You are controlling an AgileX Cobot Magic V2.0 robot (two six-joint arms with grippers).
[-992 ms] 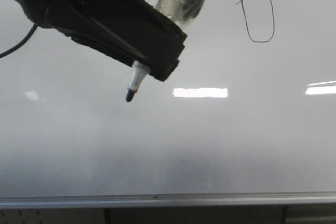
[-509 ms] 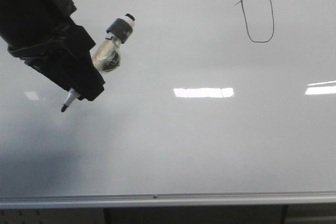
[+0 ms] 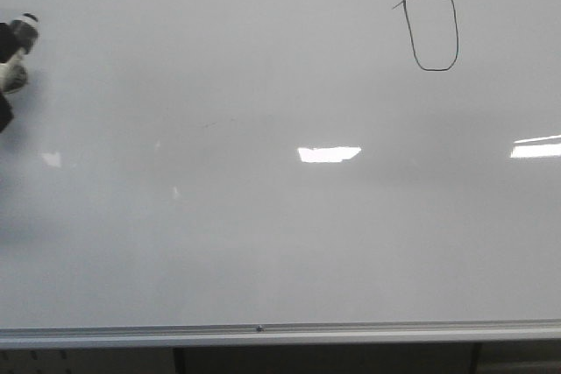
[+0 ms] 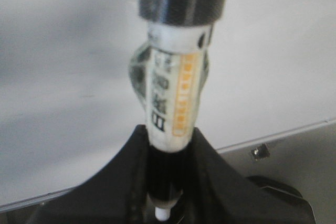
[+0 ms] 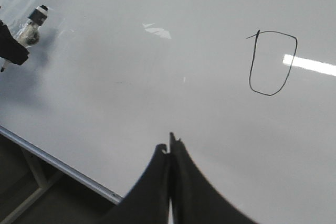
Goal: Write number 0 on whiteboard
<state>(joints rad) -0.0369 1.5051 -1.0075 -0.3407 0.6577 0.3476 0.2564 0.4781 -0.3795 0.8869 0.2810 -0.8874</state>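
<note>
The number 0 (image 3: 432, 32), a thin black loop with a tick at its upper left, is drawn on the whiteboard (image 3: 263, 216) at the upper right; it also shows in the right wrist view (image 5: 272, 63). My left gripper (image 4: 168, 145) is shut on a white marker (image 4: 173, 93) with an orange label and black cap. In the front view only the marker's end (image 3: 17, 41) shows at the far left edge. In the right wrist view the left gripper (image 5: 11, 45) is at the far left. My right gripper (image 5: 169, 148) is shut and empty, above the board.
A silver rail (image 3: 263, 332) runs along the whiteboard's lower edge, with a dark frame below it. Bright white light glints (image 3: 329, 154) lie on the board's middle and right.
My left gripper with the marker has moved left across the board, from the upper middle to almost out of the front view. The drawn 0 is unchanged.
</note>
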